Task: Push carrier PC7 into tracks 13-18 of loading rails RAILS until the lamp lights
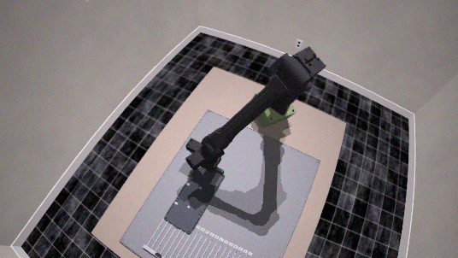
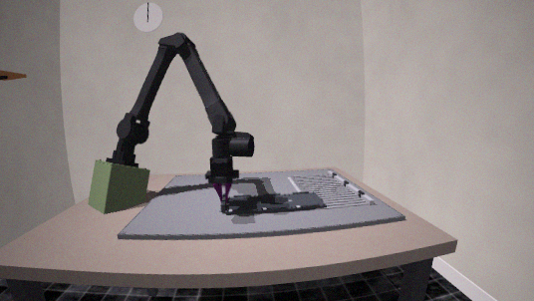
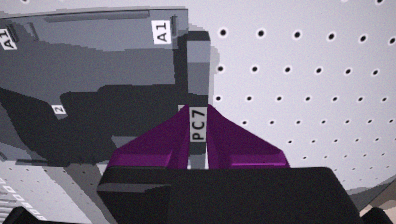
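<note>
The dark grey carrier PC7 lies flat on the grey mat, its far end part-way into the ribbed rails. In the exterior view the carrier reaches past the near edge of the rails. My gripper with purple fingers is shut on the carrier's upright handle bar, which bears the label PC7. In the exterior view the gripper stands straight down over the handle end. The carrier plate shows A1 labels in the wrist view. Three lamps on the stop bar look dark.
The arm's green base block stands beside the mat's left edge. White number tiles line the front of the rails. The perforated mat spreads to the right of the handle. The table edge lies beyond the mat.
</note>
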`<state>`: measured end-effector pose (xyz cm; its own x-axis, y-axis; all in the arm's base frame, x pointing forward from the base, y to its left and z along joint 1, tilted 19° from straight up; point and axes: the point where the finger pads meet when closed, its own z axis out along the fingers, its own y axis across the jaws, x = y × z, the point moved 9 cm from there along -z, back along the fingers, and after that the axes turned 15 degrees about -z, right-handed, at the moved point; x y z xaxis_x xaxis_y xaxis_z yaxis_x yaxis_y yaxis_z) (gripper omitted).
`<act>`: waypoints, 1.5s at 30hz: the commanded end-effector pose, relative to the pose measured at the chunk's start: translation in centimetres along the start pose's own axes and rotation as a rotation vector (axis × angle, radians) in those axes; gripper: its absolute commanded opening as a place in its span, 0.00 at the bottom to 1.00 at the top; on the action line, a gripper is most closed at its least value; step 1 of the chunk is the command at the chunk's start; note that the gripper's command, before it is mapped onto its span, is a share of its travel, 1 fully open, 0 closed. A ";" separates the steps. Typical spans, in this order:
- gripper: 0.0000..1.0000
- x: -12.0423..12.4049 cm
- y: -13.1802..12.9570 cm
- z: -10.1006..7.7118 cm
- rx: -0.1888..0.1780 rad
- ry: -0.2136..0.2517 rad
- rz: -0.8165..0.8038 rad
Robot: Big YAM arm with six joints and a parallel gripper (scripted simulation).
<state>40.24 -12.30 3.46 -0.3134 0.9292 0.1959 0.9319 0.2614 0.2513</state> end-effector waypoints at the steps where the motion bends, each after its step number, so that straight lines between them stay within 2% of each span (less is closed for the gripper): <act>1: 0.00 -0.7 3.0 -0.1 -0.031 -0.011 -0.012; 4: 0.00 -0.7 3.1 -0.1 -0.023 -0.006 -0.009; 45: 0.00 -1.6 6.8 -0.2 -0.029 -0.011 -0.011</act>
<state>44.45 -12.26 4.32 -0.3120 0.9292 0.1979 0.9317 0.2584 0.2554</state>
